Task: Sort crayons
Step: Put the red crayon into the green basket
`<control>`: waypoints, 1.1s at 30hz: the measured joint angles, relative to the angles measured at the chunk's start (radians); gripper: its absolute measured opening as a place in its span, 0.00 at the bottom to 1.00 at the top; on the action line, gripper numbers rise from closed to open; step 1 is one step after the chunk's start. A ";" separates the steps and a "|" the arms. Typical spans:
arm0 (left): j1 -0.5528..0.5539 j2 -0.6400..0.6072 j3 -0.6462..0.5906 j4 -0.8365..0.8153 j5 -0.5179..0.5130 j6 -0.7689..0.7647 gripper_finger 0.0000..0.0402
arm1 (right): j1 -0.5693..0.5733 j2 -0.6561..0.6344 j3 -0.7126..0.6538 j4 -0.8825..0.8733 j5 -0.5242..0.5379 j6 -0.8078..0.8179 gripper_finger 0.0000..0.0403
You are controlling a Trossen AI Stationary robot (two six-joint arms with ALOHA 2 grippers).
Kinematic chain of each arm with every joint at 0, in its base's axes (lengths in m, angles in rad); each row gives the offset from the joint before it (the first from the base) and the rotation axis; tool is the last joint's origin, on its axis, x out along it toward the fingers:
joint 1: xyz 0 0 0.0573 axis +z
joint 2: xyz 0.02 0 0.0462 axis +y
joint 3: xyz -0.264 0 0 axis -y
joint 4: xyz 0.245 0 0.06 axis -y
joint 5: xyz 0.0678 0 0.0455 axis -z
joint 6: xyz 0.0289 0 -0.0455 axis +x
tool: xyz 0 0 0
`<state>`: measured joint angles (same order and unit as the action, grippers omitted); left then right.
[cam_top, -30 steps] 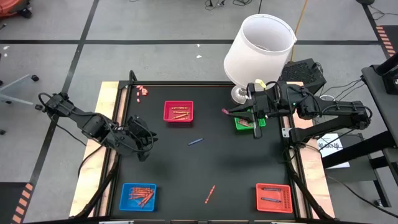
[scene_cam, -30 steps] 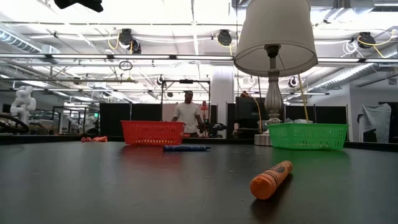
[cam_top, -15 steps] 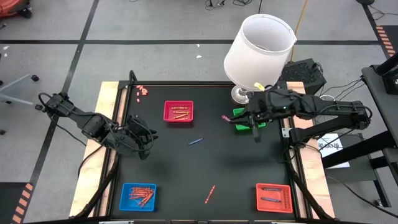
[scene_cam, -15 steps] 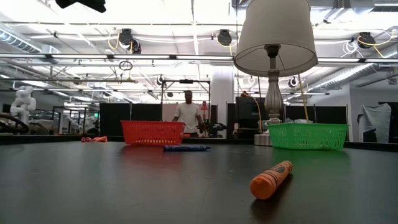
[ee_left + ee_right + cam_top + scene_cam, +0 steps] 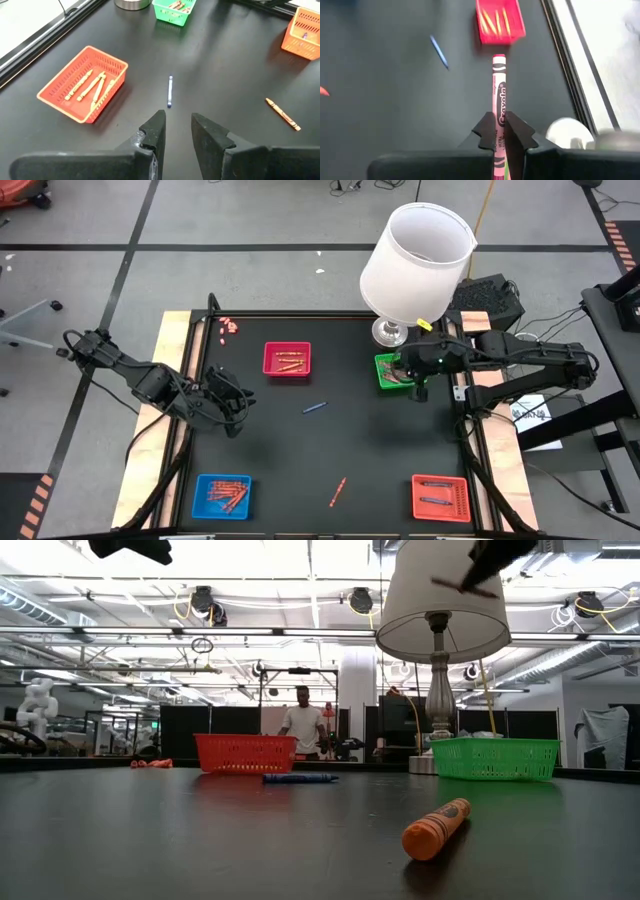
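One pink crayon (image 5: 499, 100) is clamped in the right end effector (image 5: 418, 380), long axis pointing straight out past the fingertips. We judge the green tray (image 5: 386, 372) at centre right of the high view lies just beneath it. Left end effector (image 5: 176, 131) waits narrowly parted at frame left.

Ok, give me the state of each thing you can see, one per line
Right gripper: shut on pink wax crayon, above the green plastic tray.
Left gripper: open, empty.
Blue wax crayon: loose on the mat.
Orange wax crayon: loose on the mat.
Red plastic tray: holds crayons.
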<state>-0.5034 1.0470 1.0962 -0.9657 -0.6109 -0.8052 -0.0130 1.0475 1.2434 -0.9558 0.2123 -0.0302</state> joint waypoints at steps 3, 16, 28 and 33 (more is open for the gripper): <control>0.000 0.000 -0.003 0.015 -0.001 0.000 0.22 | -0.035 0.000 -0.005 -0.066 -0.002 -0.026 0.00; 0.000 0.000 -0.004 0.015 -0.027 0.000 0.22 | -0.196 -0.017 -0.339 0.102 -0.007 -0.068 0.00; 0.000 0.000 -0.004 0.015 -0.035 0.001 0.22 | -0.284 -0.012 -0.513 0.212 -0.005 -0.068 0.00; 0.004 0.000 -0.004 0.015 -0.063 0.002 0.22 | -0.304 -0.007 -0.572 0.291 -0.004 -0.068 0.00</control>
<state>-0.4998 1.0470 1.0920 -0.9512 -0.6744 -0.8028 -0.3168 1.0403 0.6710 -0.6644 0.2083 -0.0986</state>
